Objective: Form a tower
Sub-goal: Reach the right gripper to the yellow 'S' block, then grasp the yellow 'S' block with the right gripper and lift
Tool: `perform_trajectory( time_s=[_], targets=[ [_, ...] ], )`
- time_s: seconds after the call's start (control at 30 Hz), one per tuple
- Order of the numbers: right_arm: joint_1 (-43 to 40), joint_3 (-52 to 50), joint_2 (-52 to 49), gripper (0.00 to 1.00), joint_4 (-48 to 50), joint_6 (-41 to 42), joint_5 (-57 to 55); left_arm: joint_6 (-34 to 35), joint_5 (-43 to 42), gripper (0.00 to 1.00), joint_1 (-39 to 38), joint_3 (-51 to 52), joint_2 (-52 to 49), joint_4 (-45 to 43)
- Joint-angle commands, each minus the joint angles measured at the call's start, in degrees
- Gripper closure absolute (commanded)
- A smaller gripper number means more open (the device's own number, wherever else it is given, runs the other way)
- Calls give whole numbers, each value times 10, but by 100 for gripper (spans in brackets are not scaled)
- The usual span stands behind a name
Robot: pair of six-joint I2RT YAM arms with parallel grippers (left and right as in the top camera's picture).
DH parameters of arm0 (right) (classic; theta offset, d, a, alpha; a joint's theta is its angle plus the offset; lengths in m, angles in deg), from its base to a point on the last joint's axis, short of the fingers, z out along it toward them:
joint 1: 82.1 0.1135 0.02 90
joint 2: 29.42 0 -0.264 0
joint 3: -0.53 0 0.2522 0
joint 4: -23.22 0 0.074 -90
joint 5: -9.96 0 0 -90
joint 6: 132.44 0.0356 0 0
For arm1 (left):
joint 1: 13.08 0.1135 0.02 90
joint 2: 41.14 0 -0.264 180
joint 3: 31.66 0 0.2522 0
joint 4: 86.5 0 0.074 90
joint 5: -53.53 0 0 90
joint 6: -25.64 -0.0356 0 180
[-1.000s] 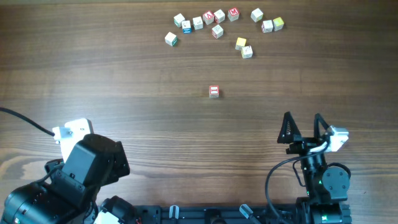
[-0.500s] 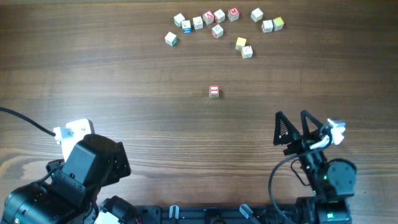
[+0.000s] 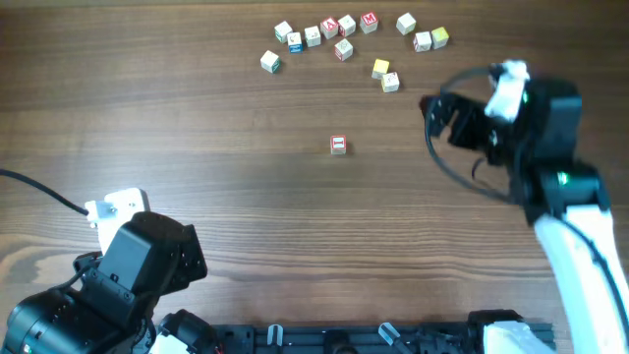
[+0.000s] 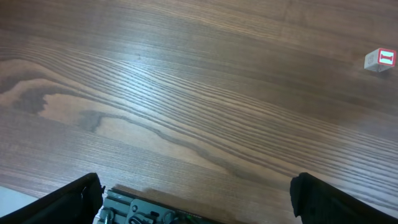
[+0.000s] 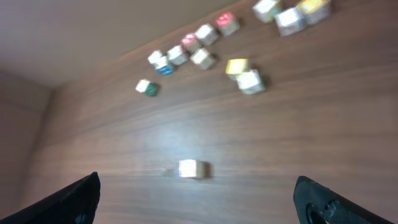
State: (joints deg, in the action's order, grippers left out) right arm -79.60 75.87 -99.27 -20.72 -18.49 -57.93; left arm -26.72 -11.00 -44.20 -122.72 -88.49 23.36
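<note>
No tower is in view; only single letter cubes show. A lone cube with a red mark [image 3: 338, 145] sits mid-table, also visible as a pale cube [image 5: 192, 168] in the right wrist view and at the far right [image 4: 379, 59] of the left wrist view. Several loose cubes [image 3: 343, 48] lie scattered along the far edge. My right gripper [image 3: 433, 116] hovers open to the right of the lone cube, below the yellow cube [image 3: 381, 69], holding nothing. My left gripper [image 4: 199, 208] stands open over bare wood near the front left.
The left arm's bulky body [image 3: 128, 270] fills the front left corner, with a black cable [image 3: 39, 192] beside it. The right arm's forearm [image 3: 580, 246] stretches along the right side. The mounting rail [image 3: 334, 339] runs along the front edge.
My right arm has swung up from the front edge toward the far right of the table, nearer the scattered cubes, jaws still open. The left arm and all cubes have stayed put.
</note>
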Motion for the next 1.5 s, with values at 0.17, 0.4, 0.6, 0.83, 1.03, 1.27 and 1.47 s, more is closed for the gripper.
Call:
perform_trajectory(
  time_s=[0.17,0.4,0.6,0.83,1.03,1.27,1.47],
  targets=[
    [-1,30,-157,0,82,16,27,5,0,0,3,1,0,0],
    [41,204,-281,1,-16,-16,-107,5,0,0,3,0,0,0],
    [94,367,-456,0,-36,-29,-185,5,0,0,3,0,0,0],
    [128,466,-654,1,26,21,-223,5,0,0,3,0,0,0],
    [128,466,-680,3,42,29,-239,5,0,0,3,0,0,0],
    [128,466,-680,4,103,-35,-239,5,0,0,3,0,0,0],
    [127,466,-695,10,113,-154,-239,5,0,0,3,0,0,0]
  ],
)
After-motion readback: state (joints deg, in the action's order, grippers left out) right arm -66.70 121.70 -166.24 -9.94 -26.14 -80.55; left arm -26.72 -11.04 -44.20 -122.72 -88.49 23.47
